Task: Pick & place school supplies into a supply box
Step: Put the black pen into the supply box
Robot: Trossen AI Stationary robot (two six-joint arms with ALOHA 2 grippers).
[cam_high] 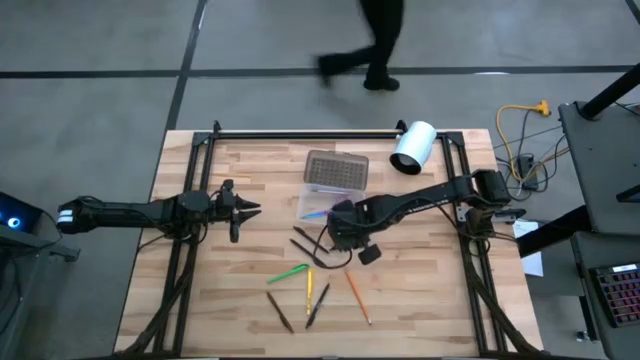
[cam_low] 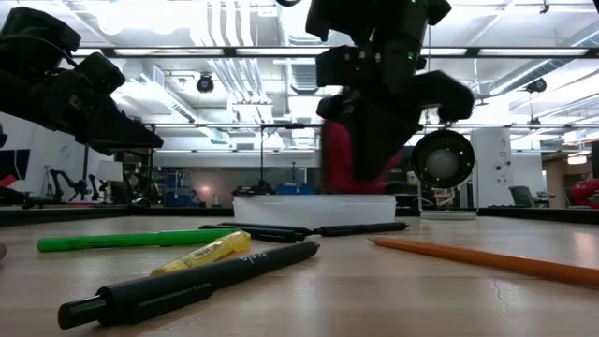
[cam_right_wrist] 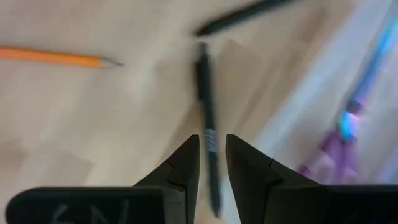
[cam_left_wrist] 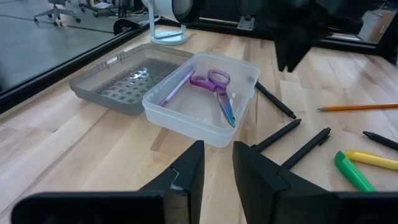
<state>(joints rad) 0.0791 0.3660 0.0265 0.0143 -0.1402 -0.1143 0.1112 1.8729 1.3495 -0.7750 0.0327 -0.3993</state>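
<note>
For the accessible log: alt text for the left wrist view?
An open clear box on a wooden table holds purple scissors and a pencil, its grey lid flat beside it. Pens and an orange pencil lie nearby; the left tool points at the box.

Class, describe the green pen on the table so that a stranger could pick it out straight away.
Start at the clear plastic box in the middle of the wooden table, then look toward the near edge, where pens and pencils lie scattered. The green pen lies on the left side of that group, the only bright green one, beside a yellow pen.
</note>
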